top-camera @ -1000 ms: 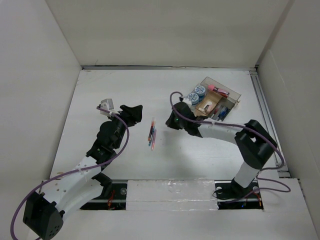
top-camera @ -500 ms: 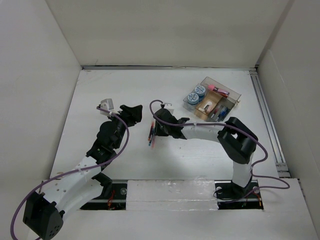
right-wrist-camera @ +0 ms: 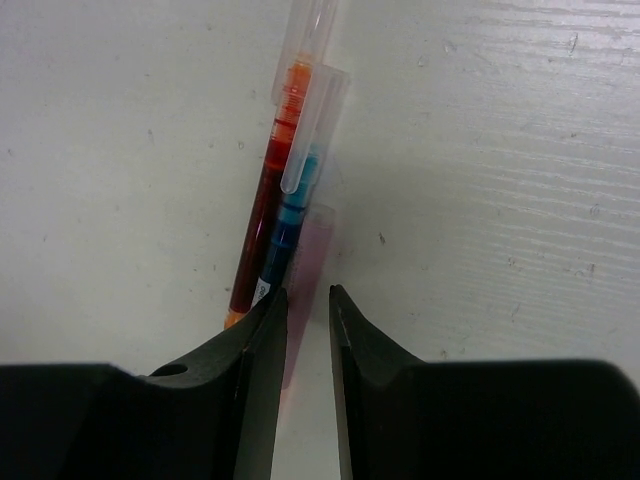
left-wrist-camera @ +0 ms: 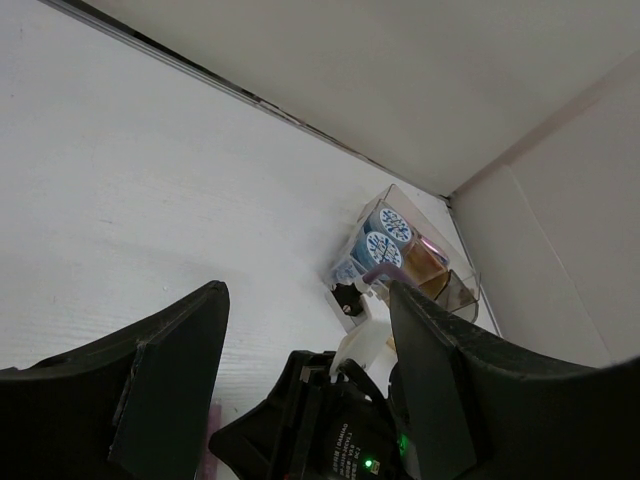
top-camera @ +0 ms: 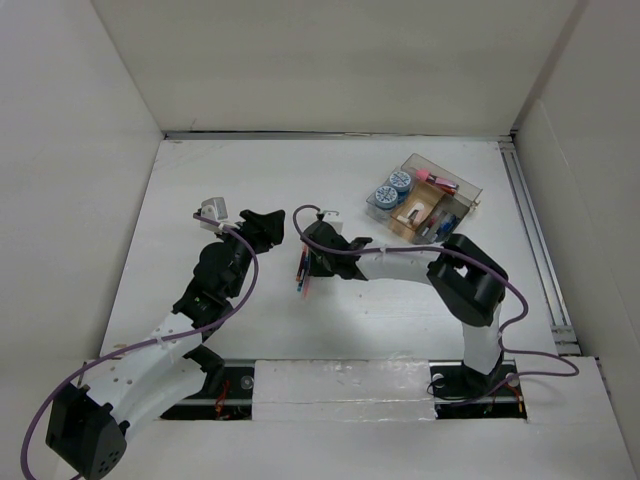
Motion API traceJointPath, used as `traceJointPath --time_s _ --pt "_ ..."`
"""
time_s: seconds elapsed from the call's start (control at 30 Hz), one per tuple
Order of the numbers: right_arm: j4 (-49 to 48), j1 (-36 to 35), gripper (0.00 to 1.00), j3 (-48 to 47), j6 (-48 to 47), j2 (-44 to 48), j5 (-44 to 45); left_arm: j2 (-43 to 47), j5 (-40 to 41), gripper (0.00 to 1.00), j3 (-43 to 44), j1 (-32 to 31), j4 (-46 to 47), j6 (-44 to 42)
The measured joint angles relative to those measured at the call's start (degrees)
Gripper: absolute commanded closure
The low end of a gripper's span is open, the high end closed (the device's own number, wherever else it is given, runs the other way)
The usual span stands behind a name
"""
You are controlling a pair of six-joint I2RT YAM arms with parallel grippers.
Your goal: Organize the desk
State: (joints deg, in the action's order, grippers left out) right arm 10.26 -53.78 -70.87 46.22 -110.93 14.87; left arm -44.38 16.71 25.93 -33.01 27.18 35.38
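White desk (top-camera: 200, 180) lies beneath both: left fingers (left-wrist-camera: 170, 380) gape wide, empty; right fingers (right-wrist-camera: 250, 400), narrowly parted, straddle one pink pen (right-wrist-camera: 312, 250), grip unclear.

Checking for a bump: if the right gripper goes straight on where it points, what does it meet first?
Probably the pink pen, lying ahead between the fingertips of the right gripper, beside the blue pen; depth unclear.

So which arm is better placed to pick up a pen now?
Right. The right gripper is down over the pens, its fingers either side of the pink pen's end. The left gripper hangs open, off to their side.
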Motion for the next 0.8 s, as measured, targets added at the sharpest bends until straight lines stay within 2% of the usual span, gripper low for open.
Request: traceJointPath --time_s 0.3,0.43,0.57,0.6,0.63,0.8 --pt "1.38 -0.07 0.71 -1.11 -0.28 -0.57 0.52 0.31 0.0 0.38 0.0 0.0 -0.02 0.0" --pt "2.64 -0.04 0.77 -2.05 0.07 -1.64 2.14 0.68 -0.02 0.38 0.0 0.0 0.0 0.0" --pt "3.69 -0.07 0.77 -2.84 0.61 -2.19 4.61 0.68 0.0 0.38 0.02 0.0 -0.02 0.0" --pt "3.85 -0.07 0.82 -2.84 0.79 -2.19 5.11 0.68 0.0 0.38 0.02 0.0 -0.02 0.0" --pt "3.91 -0.07 0.92 -2.84 1.05 -2.19 5.53 0.68 -0.02 0.38 0.0 0.0 -0.02 0.0" --pt "2.62 0.09 0.99 -0.61 2.73 -0.96 7.45 0.68 0.09 0.38 0.02 0.0 -0.02 0.0"
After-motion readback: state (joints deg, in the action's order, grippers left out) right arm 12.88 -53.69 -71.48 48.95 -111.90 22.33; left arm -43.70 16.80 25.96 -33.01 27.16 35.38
